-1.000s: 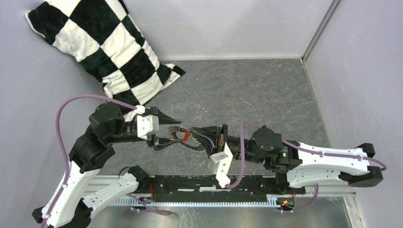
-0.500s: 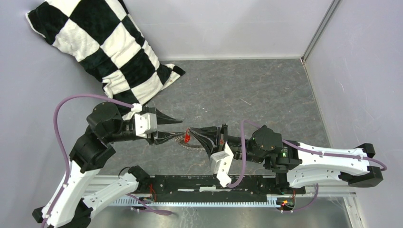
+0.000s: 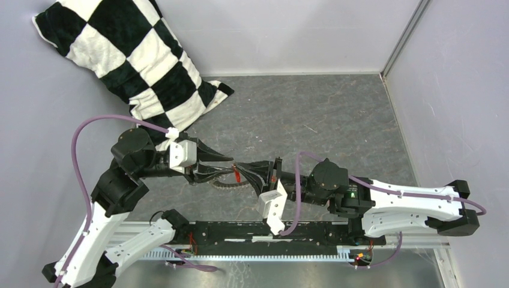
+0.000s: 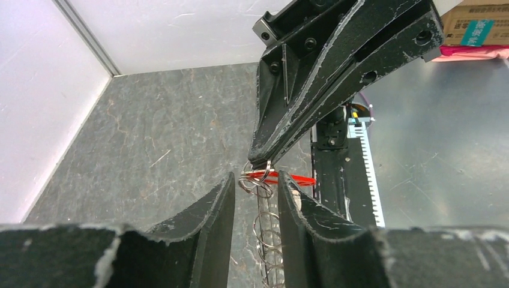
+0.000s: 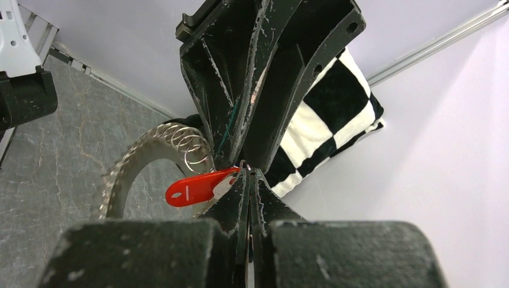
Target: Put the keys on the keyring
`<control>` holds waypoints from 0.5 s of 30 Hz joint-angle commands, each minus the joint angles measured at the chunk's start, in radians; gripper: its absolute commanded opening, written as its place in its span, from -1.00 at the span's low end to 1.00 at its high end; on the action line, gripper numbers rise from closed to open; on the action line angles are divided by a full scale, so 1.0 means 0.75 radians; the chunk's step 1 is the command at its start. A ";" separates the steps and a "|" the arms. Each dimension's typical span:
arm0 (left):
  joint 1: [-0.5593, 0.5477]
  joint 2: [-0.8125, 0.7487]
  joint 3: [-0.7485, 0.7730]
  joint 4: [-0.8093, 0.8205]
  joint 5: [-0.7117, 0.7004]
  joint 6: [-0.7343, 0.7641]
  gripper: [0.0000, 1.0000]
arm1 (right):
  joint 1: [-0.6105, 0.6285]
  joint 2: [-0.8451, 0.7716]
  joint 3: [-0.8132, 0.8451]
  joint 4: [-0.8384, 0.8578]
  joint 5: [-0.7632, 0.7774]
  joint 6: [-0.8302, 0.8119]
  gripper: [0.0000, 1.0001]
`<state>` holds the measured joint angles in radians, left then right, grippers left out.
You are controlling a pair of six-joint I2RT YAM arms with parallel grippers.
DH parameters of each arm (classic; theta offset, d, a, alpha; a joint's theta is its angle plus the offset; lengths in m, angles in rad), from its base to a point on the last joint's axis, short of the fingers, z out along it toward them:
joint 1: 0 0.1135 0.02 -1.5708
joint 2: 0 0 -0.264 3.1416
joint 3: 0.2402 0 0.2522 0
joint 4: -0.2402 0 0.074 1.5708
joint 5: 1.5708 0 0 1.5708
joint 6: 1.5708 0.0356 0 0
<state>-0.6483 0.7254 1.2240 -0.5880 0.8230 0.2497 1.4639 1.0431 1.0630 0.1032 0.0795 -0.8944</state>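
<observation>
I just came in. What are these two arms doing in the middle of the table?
The right gripper is shut on the small ring of the red-tagged key. The left gripper has its fingers on either side of the keyring, right beside that key; whether it grips yet is unclear.

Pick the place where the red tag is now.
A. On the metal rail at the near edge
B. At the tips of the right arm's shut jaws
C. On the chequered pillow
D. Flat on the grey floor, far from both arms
B: in the right wrist view, the red tag sticks out at the tips of the right arm's shut jaws, close beside the coiled keyring.
</observation>
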 commanded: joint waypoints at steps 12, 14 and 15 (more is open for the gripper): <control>0.032 -0.012 -0.010 0.013 -0.027 -0.051 -0.28 | -0.007 0.039 0.098 0.042 0.039 0.039 -0.99; 0.031 -0.020 -0.010 -0.008 -0.038 -0.034 -0.26 | -0.008 0.038 0.098 0.040 0.051 0.033 -0.99; 0.033 -0.026 -0.009 -0.019 -0.052 -0.023 -0.26 | -0.008 0.031 0.093 0.043 0.056 0.030 -0.98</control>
<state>-0.6300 0.7197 1.2198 -0.5953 0.8169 0.2432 1.4616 1.0801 1.0752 0.0807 0.0940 -0.8772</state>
